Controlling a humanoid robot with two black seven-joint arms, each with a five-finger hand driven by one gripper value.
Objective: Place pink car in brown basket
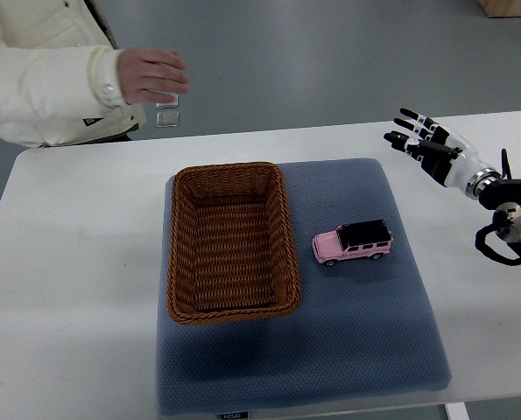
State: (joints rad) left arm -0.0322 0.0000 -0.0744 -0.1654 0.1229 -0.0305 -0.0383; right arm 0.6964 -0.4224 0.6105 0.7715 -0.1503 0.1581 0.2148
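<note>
A pink toy car [353, 242] with a black roof sits on the blue-grey mat [356, 341], just right of the brown wicker basket [179, 254]. The basket is rectangular and holds nothing. My right hand [415, 136] comes in from the right edge and hovers over the white table, up and to the right of the car, well apart from it. Its fingers are spread and hold nothing. My left arm does not show.
A person in a cream jacket stands at the top left, with a hand [153, 73] held beyond the table's far edge. The mat lies on a white table [67, 262].
</note>
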